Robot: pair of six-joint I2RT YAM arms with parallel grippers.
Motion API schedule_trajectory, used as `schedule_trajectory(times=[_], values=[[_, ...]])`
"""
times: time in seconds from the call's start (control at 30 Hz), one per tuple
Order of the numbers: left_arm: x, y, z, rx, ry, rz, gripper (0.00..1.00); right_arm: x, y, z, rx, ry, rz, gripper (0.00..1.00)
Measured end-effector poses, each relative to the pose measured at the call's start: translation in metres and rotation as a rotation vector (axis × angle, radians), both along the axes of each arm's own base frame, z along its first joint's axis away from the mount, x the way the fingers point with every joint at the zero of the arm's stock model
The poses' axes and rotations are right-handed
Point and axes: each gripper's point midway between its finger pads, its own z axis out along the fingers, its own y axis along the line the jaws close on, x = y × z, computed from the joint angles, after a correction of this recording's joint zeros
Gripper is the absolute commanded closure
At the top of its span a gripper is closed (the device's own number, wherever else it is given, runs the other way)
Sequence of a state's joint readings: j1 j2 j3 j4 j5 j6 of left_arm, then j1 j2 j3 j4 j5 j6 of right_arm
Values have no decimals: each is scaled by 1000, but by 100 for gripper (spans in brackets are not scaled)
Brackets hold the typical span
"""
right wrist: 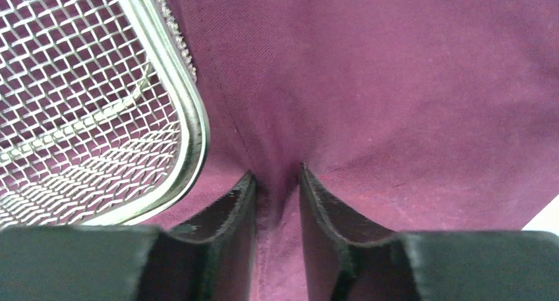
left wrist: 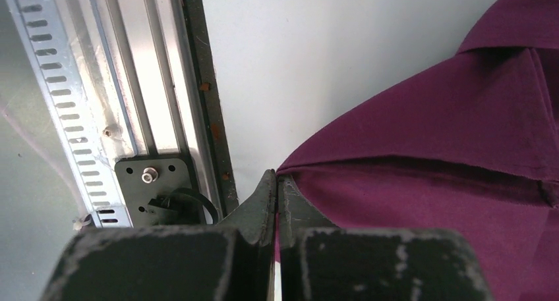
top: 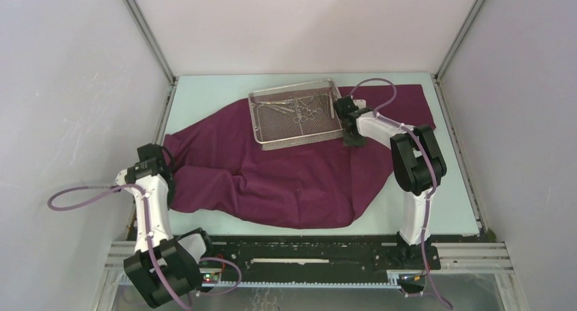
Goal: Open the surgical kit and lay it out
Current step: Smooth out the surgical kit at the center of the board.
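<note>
The maroon-purple cloth wrap (top: 286, 182) lies spread and rumpled across the table. The silver wire-mesh tray (top: 262, 131) sits on its far part and holds several thin steel instruments (top: 303, 107) in a heap. My left gripper (top: 165, 154) is at the cloth's left corner near the table's left edge. In the left wrist view it (left wrist: 277, 176) is shut on the cloth's edge (left wrist: 428, 149). My right gripper (top: 354, 137) is pressed down on the cloth just right of the tray. In the right wrist view it (right wrist: 277, 172) pinches a raised fold of cloth (right wrist: 395, 83) beside the tray's corner rim (right wrist: 191, 116).
An aluminium frame rail (left wrist: 132, 83) with a black bracket (left wrist: 155, 182) runs along the table's left edge, close to my left gripper. White walls enclose the table on three sides. A slotted rail (top: 306, 256) crosses the near edge between the arm bases.
</note>
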State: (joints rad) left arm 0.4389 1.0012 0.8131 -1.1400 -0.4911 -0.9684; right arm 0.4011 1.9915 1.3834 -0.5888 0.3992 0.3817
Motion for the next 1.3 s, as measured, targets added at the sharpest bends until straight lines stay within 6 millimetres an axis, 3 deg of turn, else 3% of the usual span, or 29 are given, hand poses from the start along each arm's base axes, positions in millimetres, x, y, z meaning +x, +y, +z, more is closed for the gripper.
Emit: schedule_trajectory(times=[0.07, 0.13, 0.3, 0.43, 0.57, 0.7, 0.93, 1.03, 1.2, 1.3], values=[[-1, 1, 0, 3, 6, 5, 97, 0, -3, 0, -1, -1, -16, 91], [-2, 2, -1, 5, 16, 6, 95, 1, -7, 1, 0, -3, -33, 100], [-3, 3, -4, -1, 41, 4, 94, -1, -26, 23, 16, -35, -90, 100], [-4, 4, -3, 4, 46, 6, 89, -12, -60, 68, 47, -114, -178, 100], [-3, 4, -1, 3, 44, 5, 85, -35, -103, 116, 72, -215, -300, 100], [-1, 5, 2, 7, 34, -1, 84, -71, -140, 143, 76, -265, -424, 100], [-1, 5, 4, 10, 34, -28, 84, -162, -192, 140, 72, -263, -664, 100], [-1, 5, 5, 12, 34, -38, 83, -196, -211, 136, 66, -264, -791, 94], [-2, 5, 6, 15, 35, -50, 81, -227, -229, 136, 84, -269, -987, 100], [-3, 5, 6, 15, 40, -55, 76, -241, -239, 126, 130, -218, -1122, 100]])
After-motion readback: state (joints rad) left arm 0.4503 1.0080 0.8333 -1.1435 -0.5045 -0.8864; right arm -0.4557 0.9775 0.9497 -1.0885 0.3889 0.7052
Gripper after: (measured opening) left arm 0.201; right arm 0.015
